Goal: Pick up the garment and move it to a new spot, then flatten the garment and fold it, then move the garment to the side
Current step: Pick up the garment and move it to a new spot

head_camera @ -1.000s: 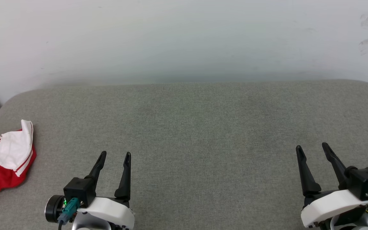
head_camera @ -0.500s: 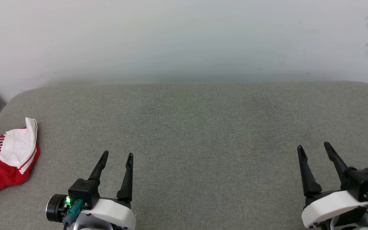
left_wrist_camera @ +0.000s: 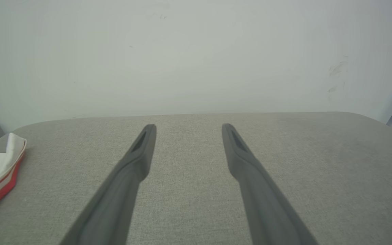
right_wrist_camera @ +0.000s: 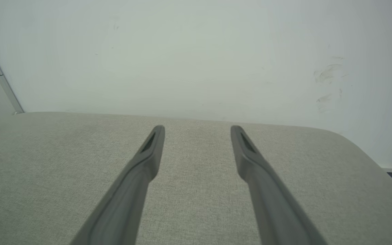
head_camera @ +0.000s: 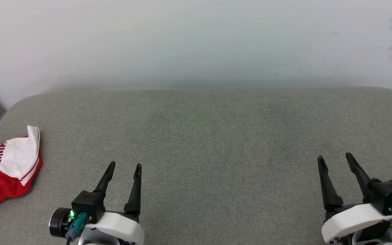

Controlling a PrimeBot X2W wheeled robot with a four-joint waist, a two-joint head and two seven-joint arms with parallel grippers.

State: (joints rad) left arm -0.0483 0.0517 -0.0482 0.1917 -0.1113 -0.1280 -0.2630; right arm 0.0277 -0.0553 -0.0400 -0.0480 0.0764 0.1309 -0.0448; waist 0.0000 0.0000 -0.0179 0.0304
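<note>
**Red shirt bunched at the left edge; pick-up not yet begun**

Red and white, the garment (head_camera: 2, 173) lies crumpled at the left edge of the grey fabric pad (head_camera: 216, 129). A white sleeve with striped trim is folded over its top, and part of the black lettering shows beside it. It runs out of the head view to the left, so its full extent cannot be judged.

The left gripper (head_camera: 124, 166) sits at the near edge, right of the garment and apart from it. Its fingers are spread, point away from the robot and hold nothing. The middle of the pad is bare up to the pale wall (head_camera: 196, 41). The right gripper (head_camera: 335, 157) sits near the right edge, well apart from the garment, likewise spread and unladen.

Assessment: the step in hand is the first one, picking up the garment, and no part of it is done. The next move calls for the left arm to swing left and come down on a raised fold. The sleeve ridge looks like the readiest hold. The bare middle offers a suitable new spot.
</note>
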